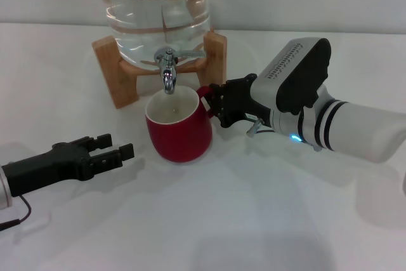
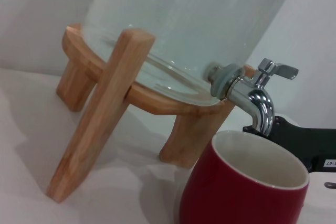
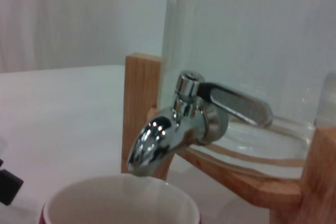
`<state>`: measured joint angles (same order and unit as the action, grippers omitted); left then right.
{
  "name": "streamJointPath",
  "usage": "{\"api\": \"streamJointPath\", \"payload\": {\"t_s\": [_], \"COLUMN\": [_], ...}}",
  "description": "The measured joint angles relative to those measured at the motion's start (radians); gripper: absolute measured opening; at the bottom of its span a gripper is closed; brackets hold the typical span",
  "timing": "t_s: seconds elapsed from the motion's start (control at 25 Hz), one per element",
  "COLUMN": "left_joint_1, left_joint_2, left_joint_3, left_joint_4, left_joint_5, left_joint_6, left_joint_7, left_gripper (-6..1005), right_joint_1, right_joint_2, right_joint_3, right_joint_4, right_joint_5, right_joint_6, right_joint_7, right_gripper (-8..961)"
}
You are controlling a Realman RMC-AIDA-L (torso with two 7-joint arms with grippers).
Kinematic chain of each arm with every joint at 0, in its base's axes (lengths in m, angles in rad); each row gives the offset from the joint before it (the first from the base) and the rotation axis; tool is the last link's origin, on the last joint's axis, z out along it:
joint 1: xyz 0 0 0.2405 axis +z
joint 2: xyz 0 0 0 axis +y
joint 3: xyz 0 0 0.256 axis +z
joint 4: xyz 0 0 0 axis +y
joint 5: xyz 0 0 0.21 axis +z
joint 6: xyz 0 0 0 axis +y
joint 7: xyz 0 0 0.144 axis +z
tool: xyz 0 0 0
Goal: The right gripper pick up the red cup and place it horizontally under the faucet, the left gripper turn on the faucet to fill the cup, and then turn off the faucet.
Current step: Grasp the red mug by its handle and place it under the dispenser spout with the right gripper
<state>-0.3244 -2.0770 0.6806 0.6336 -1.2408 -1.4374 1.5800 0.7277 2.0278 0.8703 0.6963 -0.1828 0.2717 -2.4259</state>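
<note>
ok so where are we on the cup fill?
Done: red cup stands upright under the faucet. In hand: right gripper is at the cup's handle side. Left: left gripper, fingers open, sits away from the faucet; no water visibly running.

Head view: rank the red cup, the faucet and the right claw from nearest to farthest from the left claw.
From the left claw, low on the robot's left:
1. Red cup, just to its right, under the spout.
2. Faucet, above the cup, on the jar.
3. Right claw, beyond the cup, at its handle.
</note>
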Motion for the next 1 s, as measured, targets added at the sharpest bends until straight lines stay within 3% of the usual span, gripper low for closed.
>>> {"api": "streamJointPath", "payload": {"t_s": [1.0], "left_joint_1": [-0.004], "left_joint_2": [0.0], "left_joint_3": [0.001], "left_joint_4": [0.0], "left_joint_5": [-0.004], "left_joint_6": [-0.009], "left_joint_7": [-0.002], "left_gripper": [765], "right_joint_1": [0.016], "right_joint_2": [0.0], "right_joint_3": [-0.03], "right_joint_4": [-0.02], "right_joint_5": [0.01], "right_joint_6": [0.002], "right_joint_7": [-0.001], "right_gripper": [105]}}
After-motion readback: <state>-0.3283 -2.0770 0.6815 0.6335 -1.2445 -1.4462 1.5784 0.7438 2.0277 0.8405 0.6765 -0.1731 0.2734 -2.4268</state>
